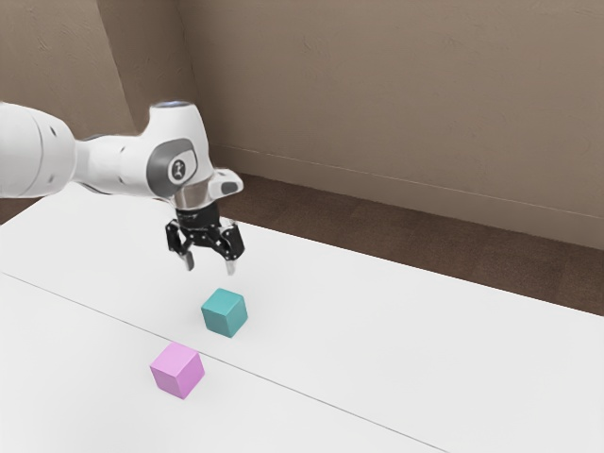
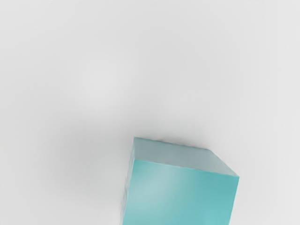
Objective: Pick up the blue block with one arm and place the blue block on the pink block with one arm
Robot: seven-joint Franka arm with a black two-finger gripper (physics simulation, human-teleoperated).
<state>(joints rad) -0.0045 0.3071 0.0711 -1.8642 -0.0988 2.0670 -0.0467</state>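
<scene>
One wide-open end effector [image 1: 209, 267] above blue block [image 1: 224, 312]

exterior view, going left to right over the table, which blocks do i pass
pink block → blue block. The open pincer hangs above them and spans both from side to side, so it is left out of the order.
</scene>
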